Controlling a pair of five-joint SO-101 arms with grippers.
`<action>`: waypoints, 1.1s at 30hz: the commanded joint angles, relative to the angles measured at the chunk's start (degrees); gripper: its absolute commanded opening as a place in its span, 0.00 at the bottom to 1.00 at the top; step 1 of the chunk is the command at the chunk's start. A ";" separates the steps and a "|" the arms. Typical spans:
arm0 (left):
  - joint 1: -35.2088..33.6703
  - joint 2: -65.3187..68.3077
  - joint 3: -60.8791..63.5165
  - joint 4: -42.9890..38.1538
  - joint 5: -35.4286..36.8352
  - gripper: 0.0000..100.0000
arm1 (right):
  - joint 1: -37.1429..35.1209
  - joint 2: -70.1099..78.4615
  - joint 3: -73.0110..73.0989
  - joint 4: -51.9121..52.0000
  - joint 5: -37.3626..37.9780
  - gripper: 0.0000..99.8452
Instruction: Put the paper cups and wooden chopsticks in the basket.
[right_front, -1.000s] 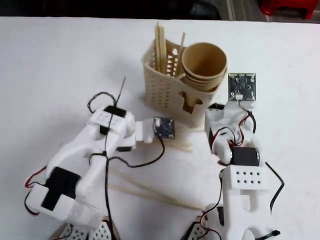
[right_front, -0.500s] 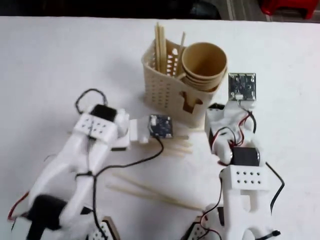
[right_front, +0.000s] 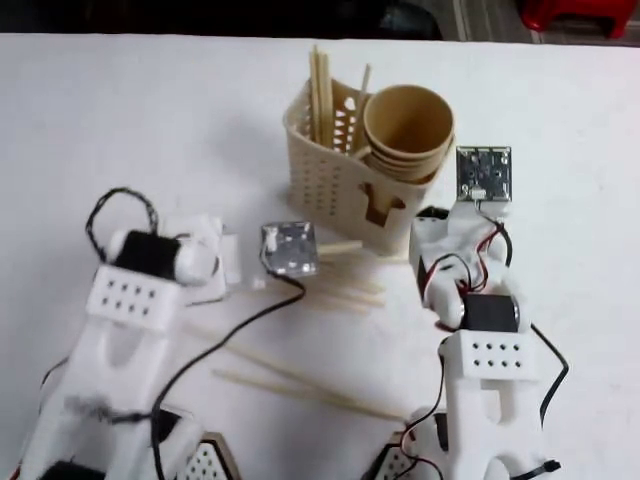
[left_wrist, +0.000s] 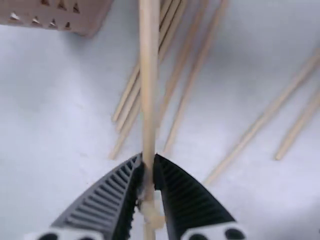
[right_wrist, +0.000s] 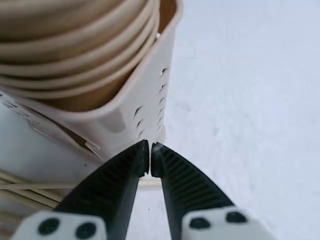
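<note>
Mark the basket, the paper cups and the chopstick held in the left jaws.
basket (right_front: 325, 190), high view, perforated front wall.
paper cups (right_front: 408, 120), high view, inside of the top cup.
held chopstick (left_wrist: 148, 75), left wrist view, middle of the visible shaft.

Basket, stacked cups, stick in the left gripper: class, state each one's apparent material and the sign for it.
Basket: probably moulded plastic, matte cream; regular rows of holes.
Cups: seemingly paper, tan, thin rolled rims.
Stick in left gripper: apparently bare wood, pale, matte.

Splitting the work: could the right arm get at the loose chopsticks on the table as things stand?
Probably yes: its claw is shut on nothing beside the basket, and those chopsticks lie uncovered nearby.
</note>
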 joint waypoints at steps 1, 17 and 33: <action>-0.04 -8.75 -1.32 0.53 3.16 0.02 | 1.27 -1.63 -0.44 -1.10 0.26 0.02; 7.87 -28.62 -1.41 -7.56 22.59 0.02 | 2.68 -1.71 -0.53 -1.10 -0.26 0.02; 14.73 -28.44 2.20 -49.85 43.96 0.02 | 2.33 -1.63 -0.53 -1.10 -0.18 0.02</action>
